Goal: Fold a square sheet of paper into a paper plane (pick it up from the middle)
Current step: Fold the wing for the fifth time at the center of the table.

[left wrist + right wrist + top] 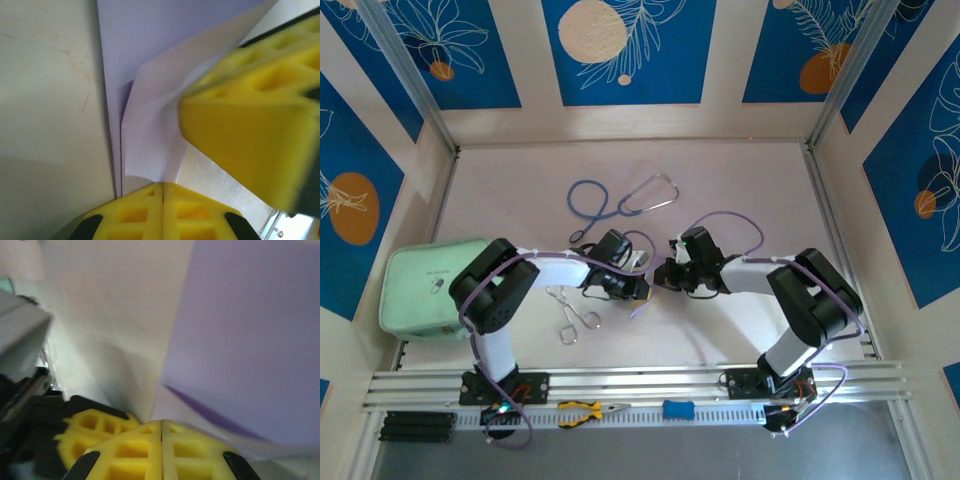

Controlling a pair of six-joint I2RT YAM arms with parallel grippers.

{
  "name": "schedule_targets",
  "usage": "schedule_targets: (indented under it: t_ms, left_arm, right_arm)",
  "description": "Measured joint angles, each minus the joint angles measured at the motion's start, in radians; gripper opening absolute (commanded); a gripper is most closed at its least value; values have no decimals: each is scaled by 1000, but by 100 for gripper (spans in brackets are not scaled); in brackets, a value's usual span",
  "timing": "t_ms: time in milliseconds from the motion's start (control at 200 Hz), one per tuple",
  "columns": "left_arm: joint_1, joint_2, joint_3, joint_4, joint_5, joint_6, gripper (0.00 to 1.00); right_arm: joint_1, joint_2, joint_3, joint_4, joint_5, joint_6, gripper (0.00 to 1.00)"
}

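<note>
From above, two arms reach in from the near edge and meet at the middle of the table (740,190). The left claw (638,287) and right claw (666,276) are nearly tip to tip. One square sheet of paper (642,306) lies between and under them, and the claws and wrists cover all but a lilac sliver. I count one blue stethoscope (620,198) looped behind the claws. One mint-green pouch (420,285) sits at the left edge, partly under the left arm's elbow. One pair of metal forceps (570,312) lies just beside the left forearm. On the front rail lie one pair of yellow-handled pliers (585,410) and one small blue block (678,408).

At the left wrist, the left claw (162,186) is pinched tight, with no gap between its two yellow fingers. The square sheet of paper (150,125) runs down into that seam, creased, with one flap lifted over another layer. One yellow finger of the right claw (245,135) crowds in from the right, blurred and covering part of the sheet.

At the right wrist, the right claw (161,423) is likewise closed flat. The square sheet of paper (250,335) rises from its tip and blocks the right half of the view. One finger of the left claw (92,427) sits just beside it at lower left.
</note>
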Motion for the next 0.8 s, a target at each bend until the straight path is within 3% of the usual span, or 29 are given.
schedule_targets:
  t_ms: [310, 800]
  left_arm:
    - [0, 3, 6, -10, 0, 8, 0]
    - [0, 10, 23, -36, 1, 27, 0]
  right_arm:
    - [-101, 45, -28, 70, -68, 12, 8]
    - [-261, 46, 13, 2, -12, 23, 8]
